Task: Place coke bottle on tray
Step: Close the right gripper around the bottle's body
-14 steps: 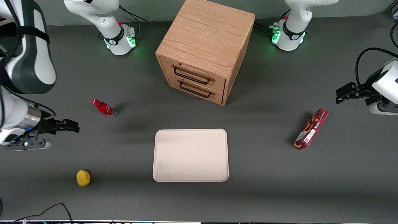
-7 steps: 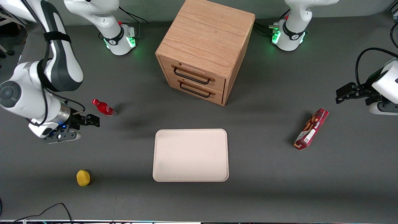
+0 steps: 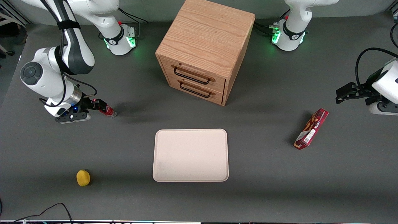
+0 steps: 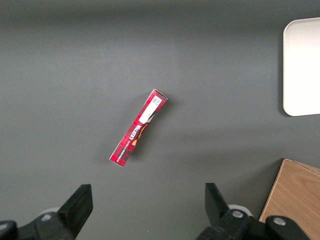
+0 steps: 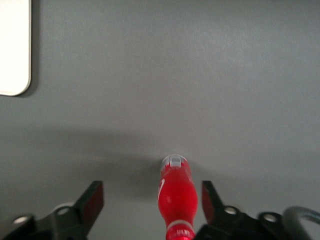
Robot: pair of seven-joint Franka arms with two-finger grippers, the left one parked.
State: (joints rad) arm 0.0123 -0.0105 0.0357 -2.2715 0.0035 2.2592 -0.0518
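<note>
The coke bottle [image 3: 107,110] is a tiny red bottle lying on its side on the dark table, toward the working arm's end. My gripper [image 3: 97,105] is at its cap end, well above the table. In the right wrist view the bottle [image 5: 177,197] lies between my open fingers, nearer one finger [image 5: 211,200] than the other, and neither finger touches it. The pale beige tray [image 3: 190,155] lies flat in the middle of the table, nearer the front camera than the bottle. One corner of the tray [image 5: 14,47] shows in the right wrist view.
A wooden two-drawer cabinet [image 3: 205,49] stands farther from the front camera than the tray. A yellow lemon [image 3: 83,177] lies near the table's front edge at the working arm's end. A long red snack box [image 3: 311,128] lies toward the parked arm's end, also in the left wrist view [image 4: 138,128].
My gripper has moved away from the front camera and toward the middle of the table, from beside the bottle to around its cap end. The bottle, tray and other things have not moved.
</note>
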